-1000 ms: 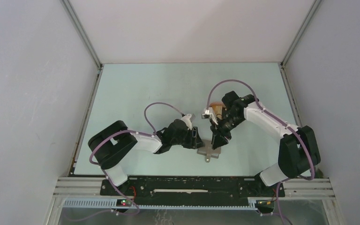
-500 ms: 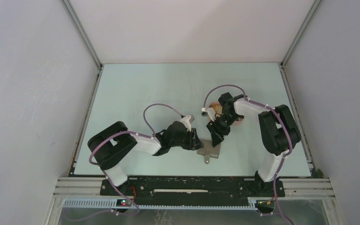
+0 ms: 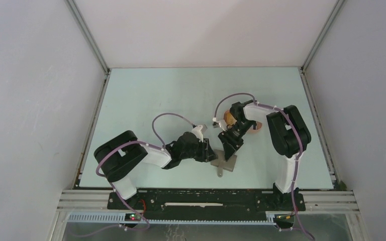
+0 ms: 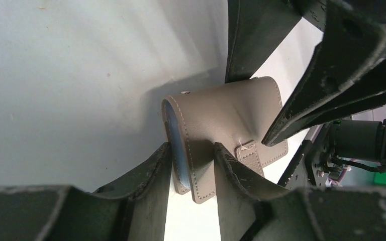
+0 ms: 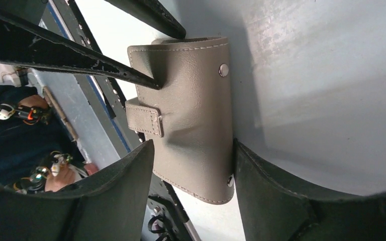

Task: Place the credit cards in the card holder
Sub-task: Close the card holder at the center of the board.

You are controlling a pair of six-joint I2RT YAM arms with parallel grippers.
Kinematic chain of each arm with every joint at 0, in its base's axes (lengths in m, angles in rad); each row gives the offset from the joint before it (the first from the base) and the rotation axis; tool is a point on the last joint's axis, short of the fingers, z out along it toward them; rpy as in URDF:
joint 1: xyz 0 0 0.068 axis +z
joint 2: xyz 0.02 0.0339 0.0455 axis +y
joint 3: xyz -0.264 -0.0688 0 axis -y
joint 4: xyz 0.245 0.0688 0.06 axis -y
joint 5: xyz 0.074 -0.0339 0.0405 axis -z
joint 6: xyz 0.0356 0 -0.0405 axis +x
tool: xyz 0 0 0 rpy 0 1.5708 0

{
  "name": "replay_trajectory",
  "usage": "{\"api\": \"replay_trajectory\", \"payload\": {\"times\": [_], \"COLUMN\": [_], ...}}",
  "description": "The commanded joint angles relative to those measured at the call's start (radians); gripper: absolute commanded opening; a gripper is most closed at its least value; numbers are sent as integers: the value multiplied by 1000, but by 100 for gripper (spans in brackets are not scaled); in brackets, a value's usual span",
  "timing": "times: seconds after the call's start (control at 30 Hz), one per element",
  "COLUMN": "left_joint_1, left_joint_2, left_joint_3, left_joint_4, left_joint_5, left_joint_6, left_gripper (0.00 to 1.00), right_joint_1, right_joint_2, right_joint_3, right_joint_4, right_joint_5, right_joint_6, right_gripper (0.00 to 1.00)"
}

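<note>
The grey card holder (image 3: 225, 162) lies folded on the table between both grippers, its snap strap (image 5: 144, 119) on top. A light blue credit card's edge (image 4: 175, 138) shows inside its open end; the other credit cards are out of view. My left gripper (image 4: 191, 165) is shut on the card holder's near end, one finger on the top flap and one against the lower edge. My right gripper (image 5: 191, 160) stands open astride the other end of the card holder (image 5: 196, 115), its right finger against the folded spine.
A peach tray (image 3: 256, 128) sits behind the holder, mostly hidden under the right arm. The table's near edge and the black base rail (image 3: 206, 200) lie close in front of the holder.
My right gripper's jaws have widened and it has come down to the holder. My left gripper has narrowed onto the holder, which has barely shifted.
</note>
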Motion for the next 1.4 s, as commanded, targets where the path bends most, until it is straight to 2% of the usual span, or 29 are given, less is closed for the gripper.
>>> {"api": "replay_trajectory", "payload": {"times": [0.0, 0.17, 0.37, 0.57, 0.7, 0.83, 1.0, 1.17, 1.27, 1.37], "left_joint_1": [-10, -12, -12, -12, -10, -8, -2, 5, 11, 12], "left_joint_2": [26, 27, 11, -81, -198, -380, -594, -741, -783, -799], "left_joint_3": [-55, -72, -96, -121, -167, -219, -254, -276, -293, -309], "left_joint_4": [-130, -102, -72, -63, -57, -112, -266, -368, -382, -369], "left_joint_5": [-26, -32, -42, -75, -112, -175, -279, -345, -356, -355], "left_joint_6": [25, 6, -14, -37, -51, -39, 7, 35, 33, 24], "left_gripper": [40, 40, 41, 49, 57, 63, 68, 70, 71, 70], "right_joint_1": [14, 43, 47, 14, -6, -19, -37, -13, 68, 180], "right_joint_2": [51, 75, 74, 7, -63, -158, -315, -462, -534, -554], "right_joint_3": [12, 12, 12, 15, 15, 15, 10, 7, -49, -183], "right_joint_4": [-44, -35, -6, 3, 12, 29, 69, 112, 178, 321], "right_joint_5": [-33, -20, -11, -77, -95, -43, 157, 464, 683, 915], "right_joint_6": [-18, 2, 34, 12, -1, 0, 12, 7, 0, 8], "right_gripper": [65, 55, 28, 3, 0, 0, 0, 0, 0, 2]}}
